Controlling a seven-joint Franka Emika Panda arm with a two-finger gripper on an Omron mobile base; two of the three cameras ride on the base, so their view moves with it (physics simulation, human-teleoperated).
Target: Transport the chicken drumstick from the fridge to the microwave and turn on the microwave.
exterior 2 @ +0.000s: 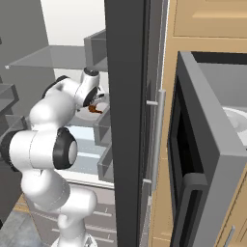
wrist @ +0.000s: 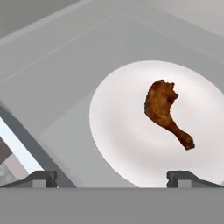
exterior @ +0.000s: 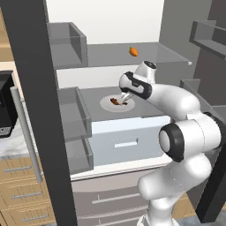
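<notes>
Gripper inside the fridge, fingers wide apart, nothing between them. In hand view, gripper with fingertips at the bottom edge, spread either side of the near rim of the plate. Poised just above the plate, not touching the drumstick.

Drumstick lying flat on the plate, thick end toward the far side, thin bone end nearer; about at plate centre in hand view. From left base view, drumstick on plate, just left of the gripper. From right base view, drumstick just below the gripper.

Plate on the grey middle shelf, above the pale drawer. Small orange item on the glass shelf above, well apart from the plate.

Fridge door open, grey bins on its inside, at left.

Microwave to the right of the fridge, door swung open, white turntable partly visible inside.
</notes>
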